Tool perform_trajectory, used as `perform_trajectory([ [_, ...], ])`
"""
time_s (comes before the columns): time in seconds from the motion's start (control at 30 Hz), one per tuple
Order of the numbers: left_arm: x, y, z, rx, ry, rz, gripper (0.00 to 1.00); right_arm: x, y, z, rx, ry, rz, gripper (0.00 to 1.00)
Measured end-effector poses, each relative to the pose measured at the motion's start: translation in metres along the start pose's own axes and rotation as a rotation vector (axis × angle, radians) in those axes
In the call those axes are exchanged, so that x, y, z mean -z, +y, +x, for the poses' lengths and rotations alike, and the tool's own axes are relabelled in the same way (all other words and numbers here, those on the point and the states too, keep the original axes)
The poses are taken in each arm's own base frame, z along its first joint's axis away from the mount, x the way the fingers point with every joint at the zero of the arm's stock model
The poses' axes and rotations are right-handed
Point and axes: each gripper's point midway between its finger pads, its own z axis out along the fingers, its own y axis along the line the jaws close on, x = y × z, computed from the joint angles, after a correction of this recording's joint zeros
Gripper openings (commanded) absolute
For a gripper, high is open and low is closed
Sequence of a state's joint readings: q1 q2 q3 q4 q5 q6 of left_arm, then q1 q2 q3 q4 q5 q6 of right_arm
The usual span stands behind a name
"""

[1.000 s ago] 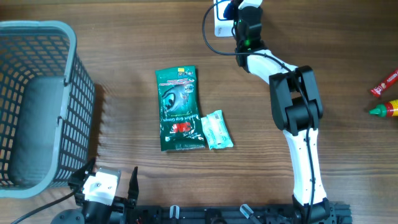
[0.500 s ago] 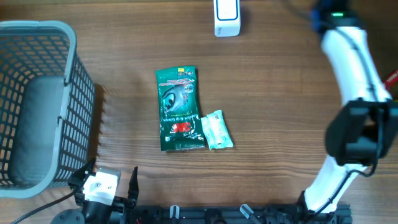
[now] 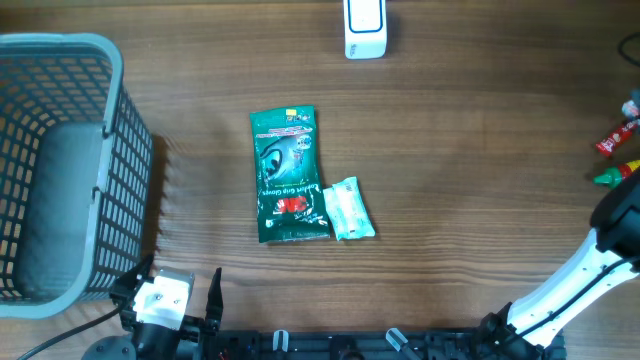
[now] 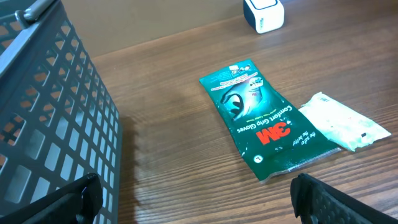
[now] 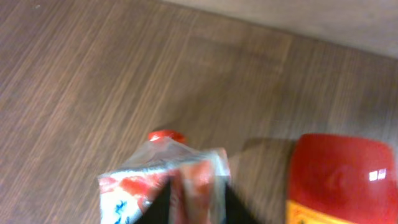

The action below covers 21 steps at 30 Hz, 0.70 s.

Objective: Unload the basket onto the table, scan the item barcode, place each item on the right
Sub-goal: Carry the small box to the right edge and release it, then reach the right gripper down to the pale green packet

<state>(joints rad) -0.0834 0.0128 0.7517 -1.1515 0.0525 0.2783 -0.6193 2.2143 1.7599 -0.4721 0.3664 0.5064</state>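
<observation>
Wood table (image 3: 480,150). The red sachet (image 5: 149,168) lies at its right edge beside a bottle (image 5: 339,174), close to the right gripper (image 5: 193,208), whose grip I cannot tell. It looks light, limp and slippery; pinch a sealed edge. The left gripper (image 4: 196,193) hangs wide and empty. The basket (image 3: 110,120) seems empty.

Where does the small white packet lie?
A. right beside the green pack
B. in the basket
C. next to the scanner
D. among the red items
A: the white packet lies right beside the green pack at mid-table, apart from the basket and the scanner.
</observation>
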Motion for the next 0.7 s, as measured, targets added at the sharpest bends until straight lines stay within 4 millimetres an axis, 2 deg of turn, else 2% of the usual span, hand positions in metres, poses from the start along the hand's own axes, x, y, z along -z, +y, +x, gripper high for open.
perform_trajectory([
  [0.03,0.000,0.000,0.000,0.000,0.000,0.000,1.00,-0.001,-0.003,-0.001,0.007,-0.001,0.004,1.00],
  [0.13,0.000,0.000,0.000,0.000,0.000,0.000,1.00,0.002,0.004,-0.004,0.056,-0.016,-0.010,1.00],
  [0.2,0.000,0.000,0.000,0.000,0.000,0.000,1.00,0.013,0.014,-0.011,0.074,-0.043,-0.041,1.00],
  [0.3,0.000,0.000,0.000,0.000,0.000,0.000,1.00,0.074,0.051,-0.040,0.070,-0.103,-0.230,1.00],
  [0.37,0.000,0.000,0.000,0.000,-0.001,0.000,1.00,0.130,0.079,-0.047,0.084,-0.094,-0.420,1.00],
  [0.4,0.000,0.000,0.000,0.000,0.000,0.000,1.00,0.167,0.094,-0.045,0.096,-0.070,-0.535,1.00],
  [0.43,0.000,0.000,0.000,0.000,0.000,0.000,1.00,0.202,0.107,-0.038,0.103,-0.036,-0.640,1.00],
  [0.5,0.000,0.000,0.000,0.000,0.000,0.000,1.00,0.259,0.126,-0.006,0.129,0.090,-0.797,1.00],
  [0.57,0.000,0.000,0.000,0.000,0.000,0.000,1.00,0.302,0.146,0.033,0.175,0.215,-0.913,1.00],
  [0.6,0.000,0.000,0.000,0.000,-0.001,0.000,1.00,0.315,0.147,0.058,0.203,0.302,-0.918,1.00],
  [0.63,0.000,0.000,0.000,0.000,0.000,0.000,1.00,0.327,0.149,0.075,0.229,0.348,-0.926,1.00],
  [0.7,0.000,0.000,0.000,0.000,0.000,0.000,1.00,0.369,0.147,0.120,0.303,0.466,-0.947,1.00],
])
